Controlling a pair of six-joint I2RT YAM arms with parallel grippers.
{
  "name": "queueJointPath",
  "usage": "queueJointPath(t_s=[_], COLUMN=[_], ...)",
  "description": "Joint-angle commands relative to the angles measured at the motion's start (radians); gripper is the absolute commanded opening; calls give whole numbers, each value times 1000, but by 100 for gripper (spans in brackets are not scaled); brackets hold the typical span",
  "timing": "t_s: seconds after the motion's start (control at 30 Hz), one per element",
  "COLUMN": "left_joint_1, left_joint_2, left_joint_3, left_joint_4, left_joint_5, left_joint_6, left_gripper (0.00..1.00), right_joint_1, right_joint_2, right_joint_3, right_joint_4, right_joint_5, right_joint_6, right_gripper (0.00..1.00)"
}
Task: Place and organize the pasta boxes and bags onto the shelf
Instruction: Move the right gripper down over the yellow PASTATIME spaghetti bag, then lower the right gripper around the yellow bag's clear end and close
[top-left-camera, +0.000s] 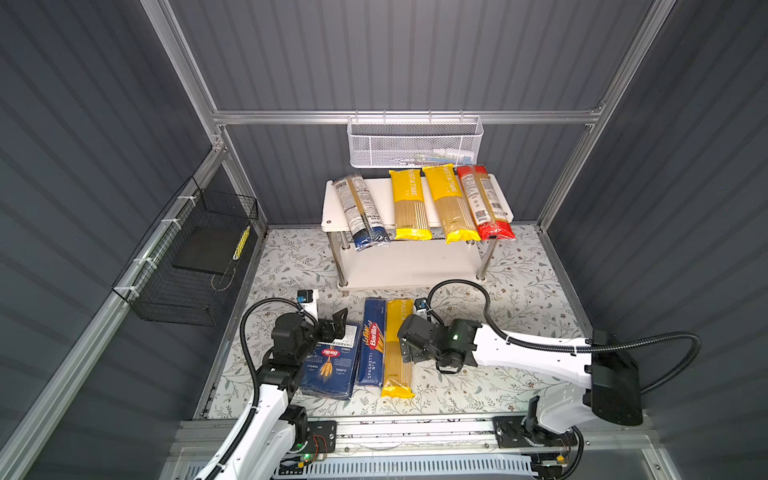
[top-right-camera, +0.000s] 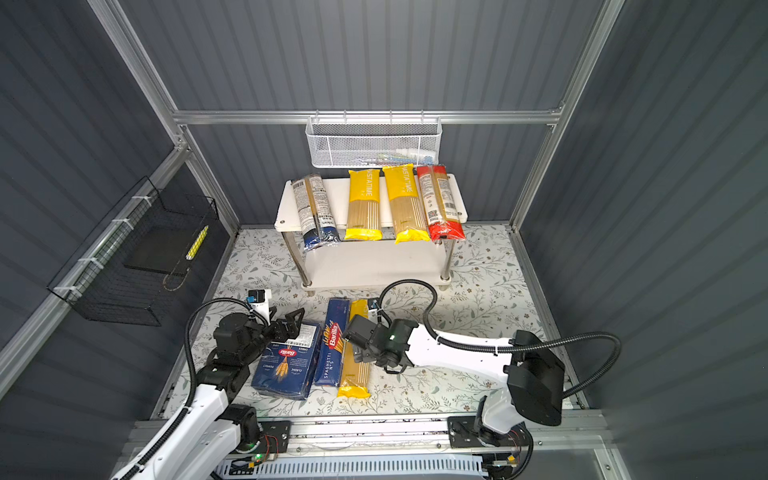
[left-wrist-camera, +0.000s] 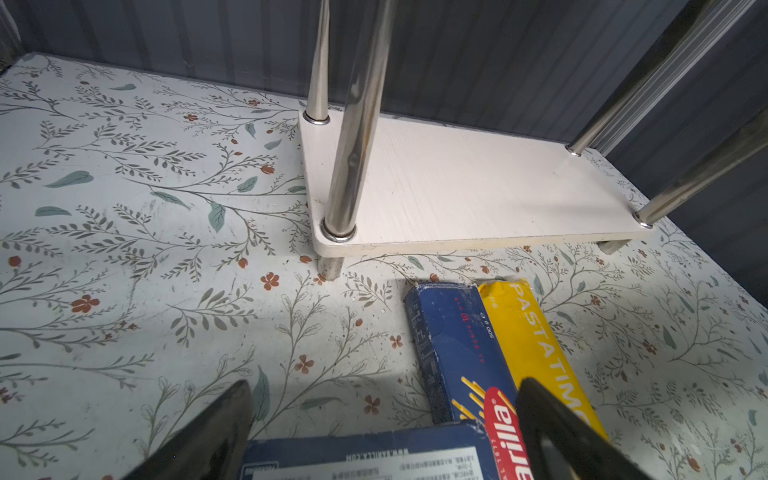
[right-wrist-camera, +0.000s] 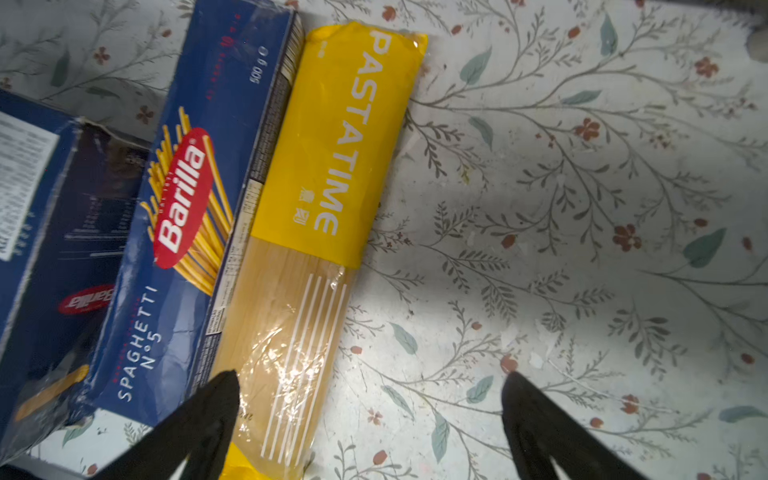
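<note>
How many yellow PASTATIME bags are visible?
3. The left shelf bag and right shelf bag lie on the shelf's top board; the table bag lies beside the narrow Barilla box. None seems hidden.

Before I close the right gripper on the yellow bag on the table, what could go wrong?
1. The yellow bag lies tight against the narrow Barilla box, and one finger of the open right gripper sits over that seam. Closing may catch the box too.
2. The navy-ended bag and red-ended bag overhang the front edge of the shelf. A brush in passing could drag them off.
</note>
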Motion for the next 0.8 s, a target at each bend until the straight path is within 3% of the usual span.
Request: queueJointPath(t_s=[0.0,0.13,0.33,0.5,0.7,0.77], left_joint_1=[-4,-4,-4,-4,-5,-4], left_joint_2=[14,10,-37,-48,-57,-51], left_joint_3=[-3,-3,-16,11,-32,-13], left_joint_4=[21,21,34,-26,37,14], left_joint_5=[36,35,103,124,146,198], left_joint_6=[16,13,-43,-129,-142,-133], left_gripper=[100,100,100,100,100,100], right_joint_1=[-10,-25,-31,-31,-31,-31], right_joint_2=[36,88,178,231,267,282], right_joint_3=[-11,9,4,46,74,79], right_joint_4=[18,-1,124,187,146,144], right_joint_5=[-34,-110,-180,-198,-145,-151], right_joint_6=[43,4,24,69,89,80], right_gripper=[99,99,99,99,99,99])
